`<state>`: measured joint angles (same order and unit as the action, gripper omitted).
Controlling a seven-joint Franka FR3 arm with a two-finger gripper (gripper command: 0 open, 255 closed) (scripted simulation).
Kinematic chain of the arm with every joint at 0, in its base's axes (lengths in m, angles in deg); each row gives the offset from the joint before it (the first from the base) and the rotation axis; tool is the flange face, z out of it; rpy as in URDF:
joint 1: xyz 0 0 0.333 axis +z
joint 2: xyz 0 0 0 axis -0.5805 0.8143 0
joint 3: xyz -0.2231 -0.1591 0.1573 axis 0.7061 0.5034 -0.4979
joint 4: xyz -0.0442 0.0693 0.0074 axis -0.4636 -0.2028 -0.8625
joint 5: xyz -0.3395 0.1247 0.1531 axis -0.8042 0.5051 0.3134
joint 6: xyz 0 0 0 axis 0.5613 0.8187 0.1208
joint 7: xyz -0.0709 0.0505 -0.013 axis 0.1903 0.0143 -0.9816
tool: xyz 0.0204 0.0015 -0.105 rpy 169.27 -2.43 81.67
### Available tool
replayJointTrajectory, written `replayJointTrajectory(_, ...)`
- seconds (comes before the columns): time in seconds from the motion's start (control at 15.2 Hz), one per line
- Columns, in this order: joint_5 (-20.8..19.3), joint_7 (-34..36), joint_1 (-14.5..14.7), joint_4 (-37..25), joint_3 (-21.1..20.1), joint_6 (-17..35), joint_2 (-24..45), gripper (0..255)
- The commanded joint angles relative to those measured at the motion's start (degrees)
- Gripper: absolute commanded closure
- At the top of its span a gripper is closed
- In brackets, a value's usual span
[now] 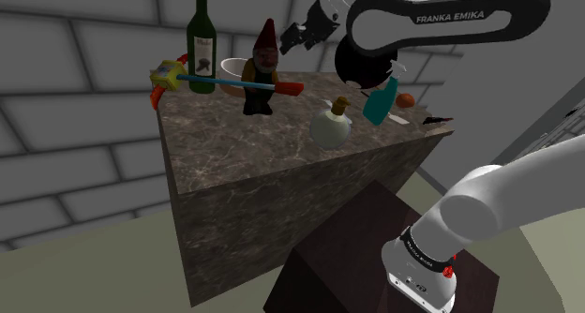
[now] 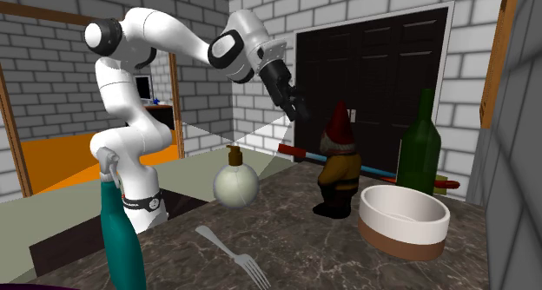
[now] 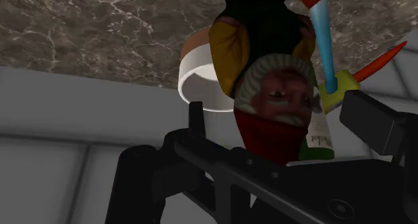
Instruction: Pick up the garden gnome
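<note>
Garden gnome (image 2: 339, 162), red hat and yellow top, stands upright on the dark marbled tabletop (image 2: 287, 236), roughly mid-surface, w/ a white bowl (image 2: 382, 220) just beside it and a green wine bottle (image 2: 419, 145) near on the second exterior view's right. Nothing lifted yet. Gripper (image 2: 294, 102) hangs in the air up and to the second exterior view's left of the hat, clearly apart from the gnome, no contact. In the wrist view the fingers (image 3: 372, 119) stand wide apart w/ nothing between them but the gnome's hat and face further off, so they're lined up on it but not round it. Progress as I judge it: approach under way and aim looks about right; descent, closing on the body and the lift are all left to do. A blue-shafted tool (image 1: 220, 80) runs across at the gnome's waist height; can't tell if it touches the gnome, and it may get in the way of a low grip. Round flask (image 2: 234, 182), fork (image 2: 230, 253) and teal bottle (image 2: 122, 236) sit well clear. Hard to read: gnome's feet are cut off at the wrist view's edge, so its footing isn't visible there; in the shoulder view the shaft crosses the gnome's middle, and the fingers are dark scraps left of the arm's link, spacing not legible from that side.
</note>
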<state>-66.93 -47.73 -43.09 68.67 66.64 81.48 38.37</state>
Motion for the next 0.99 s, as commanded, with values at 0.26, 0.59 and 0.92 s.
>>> replayJointTrajectory(0.26, -14.1, 13.3, -7.9, -7.6, -7.6, 11.0, 9.0, 0)
replayJointTrajectory(0.59, -24.9, 23.1, -12.3, -11.0, -11.6, 14.7, 13.1, 0)
replayJointTrajectory(0.92, -30.3, 28.2, -13.9, -8.9, -12.8, 17.3, 14.2, 0)
